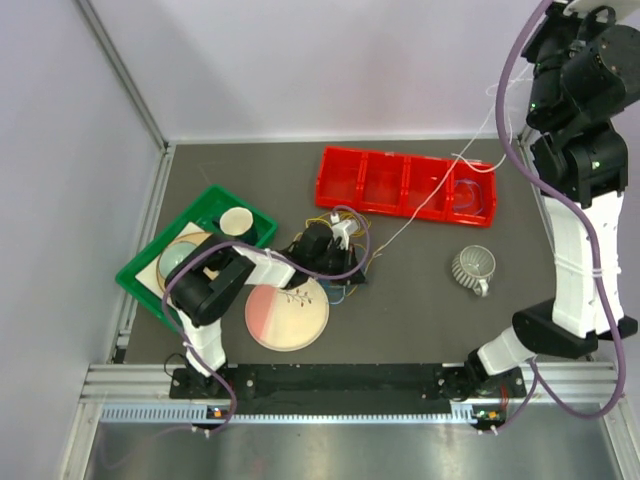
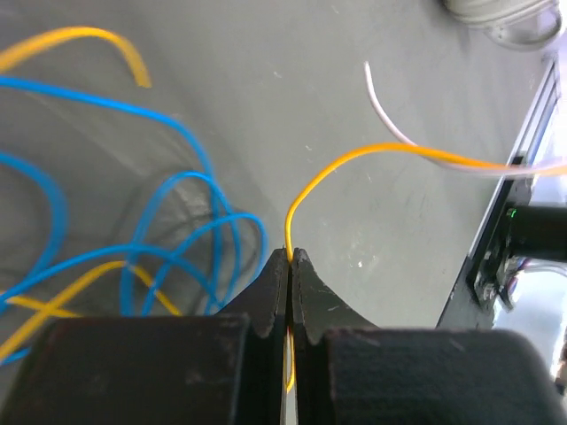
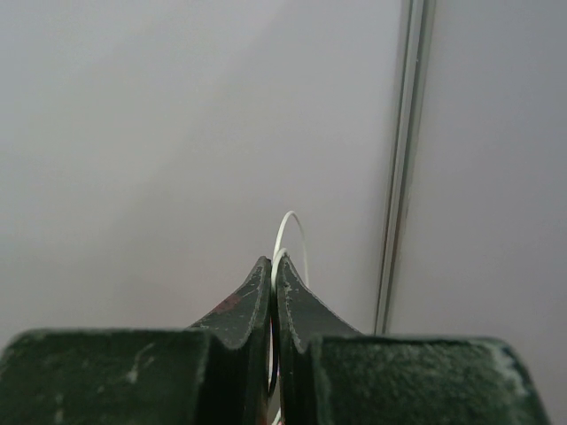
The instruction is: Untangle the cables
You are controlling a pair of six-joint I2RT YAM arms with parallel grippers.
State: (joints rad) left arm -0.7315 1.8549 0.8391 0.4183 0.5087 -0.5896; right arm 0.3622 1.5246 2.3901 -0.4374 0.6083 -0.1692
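top external: blue cable (image 1: 472,193) in tray (image 1: 328,178); left tool (image 2: 290,257) pinching yellow (image 2: 372,152), right tool (image 3: 272,266) white (image 3: 292,217)

We note:
- cable tangle (image 1: 345,268) mid-table
- plate (image 1: 287,315) just before tangle, toward arm bases
- crate (image 1: 150,268) left of tangle, with bowl (image 1: 238,220) and dish (image 1: 180,258) inside
- divided tray (image 1: 405,185) behind tangle, off to right
- rightmost compartment seems to hold coiled cable (image 1: 472,195)
- mug (image 1: 474,268) right of tangle, before tray
- strand (image 3: 278,252) leads from tangle rearward-right, over tray

Red tray (image 1: 340,182), green tray (image 1: 165,230), pink plate (image 1: 287,318), grey mug (image 1: 474,266)
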